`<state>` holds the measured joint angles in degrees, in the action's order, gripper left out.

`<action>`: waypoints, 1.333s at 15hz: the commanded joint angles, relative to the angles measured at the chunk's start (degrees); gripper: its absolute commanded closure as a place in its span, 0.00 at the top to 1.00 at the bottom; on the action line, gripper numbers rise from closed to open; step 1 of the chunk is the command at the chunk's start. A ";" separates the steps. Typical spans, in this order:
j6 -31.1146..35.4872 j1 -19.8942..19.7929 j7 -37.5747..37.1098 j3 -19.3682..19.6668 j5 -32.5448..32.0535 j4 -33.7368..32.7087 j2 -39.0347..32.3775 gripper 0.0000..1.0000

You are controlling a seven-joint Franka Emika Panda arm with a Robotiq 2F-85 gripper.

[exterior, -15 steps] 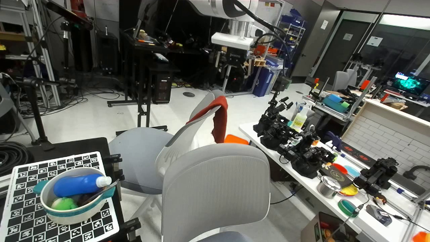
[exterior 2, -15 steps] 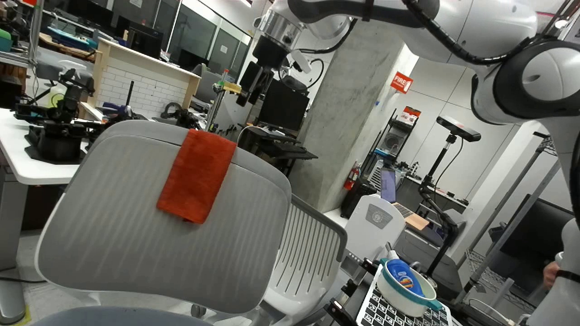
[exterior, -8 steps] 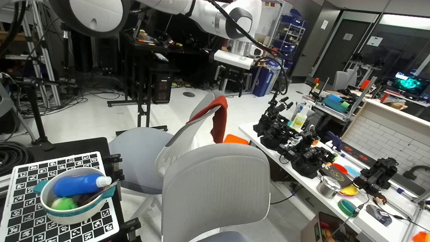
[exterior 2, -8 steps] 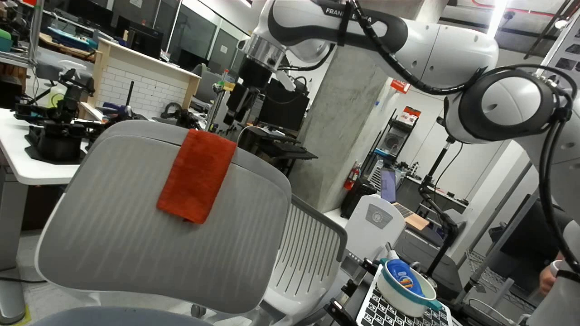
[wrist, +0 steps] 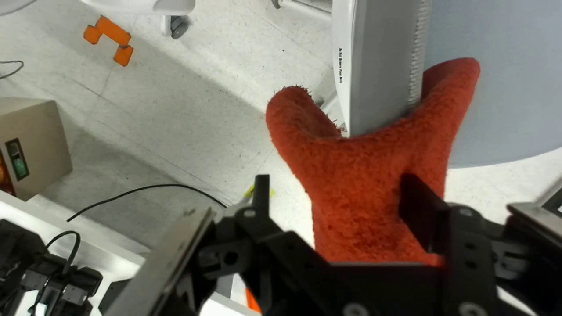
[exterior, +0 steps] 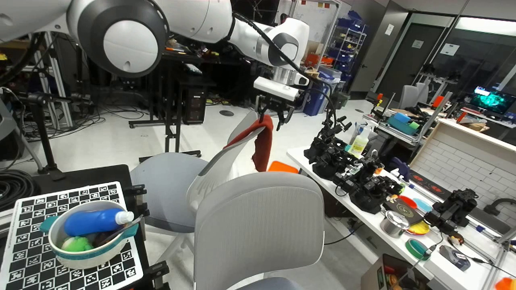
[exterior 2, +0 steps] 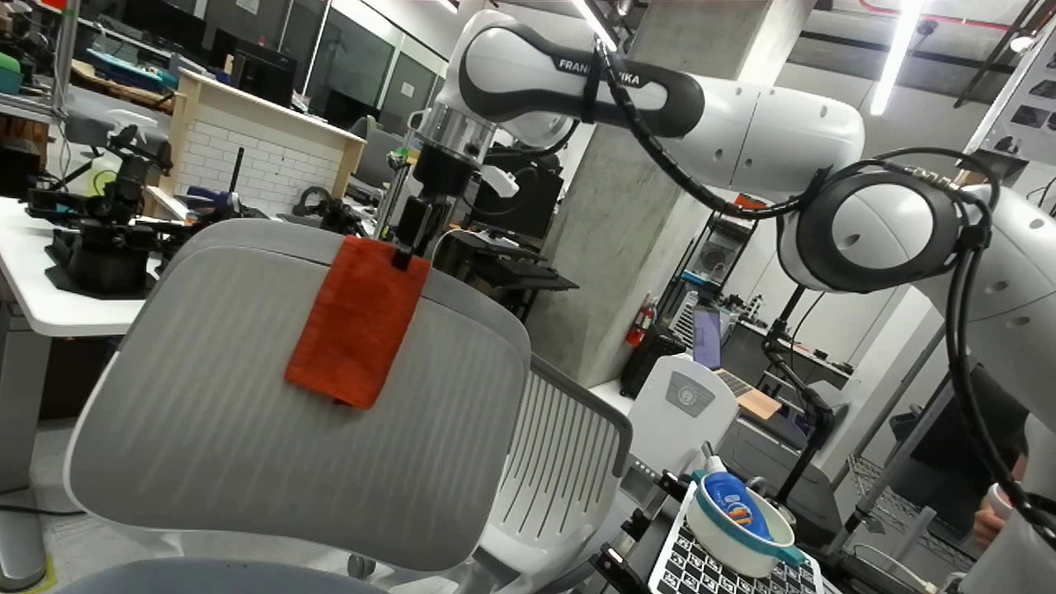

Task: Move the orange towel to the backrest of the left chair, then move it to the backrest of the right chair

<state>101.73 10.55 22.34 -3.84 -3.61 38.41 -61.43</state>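
The orange towel [exterior: 264,148] hangs folded over the top of a grey chair's backrest [exterior 2: 223,388]. It shows in an exterior view [exterior 2: 359,322] and, from above, in the wrist view [wrist: 351,175]. My gripper [exterior: 271,122] is at the top of the towel, with its jaws wide apart. In an exterior view, a fingertip of the gripper [exterior 2: 408,254] overlaps the towel's upper right corner. In the wrist view, the gripper [wrist: 335,179] has one finger over the towel and the other beside it over the floor. The second chair's backrest [exterior: 262,225] carries no towel.
A white table [exterior: 365,223] with black robot arms and dishes stands alongside the chairs. A bowl [exterior: 86,257] with a blue bottle [exterior: 94,222] sits on a checkered board [exterior: 28,241] on a black cart. It also shows in an exterior view [exterior 2: 730,540].
The arm has come down, bringing my open gripper from above the chair to the towel's top edge. The towel and chairs have not visibly moved.
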 commanded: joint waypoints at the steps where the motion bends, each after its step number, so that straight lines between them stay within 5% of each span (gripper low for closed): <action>1: -2.88 -0.43 1.71 -0.19 0.18 -5.06 -3.24 0.44; 7: -5.87 1.17 1.69 0.01 -0.21 -5.93 -0.94 0.02; 20: -5.70 4.92 1.06 0.98 -4.44 -7.26 8.28 0.03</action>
<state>97.49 14.52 22.98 -3.41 -6.92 31.62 -56.72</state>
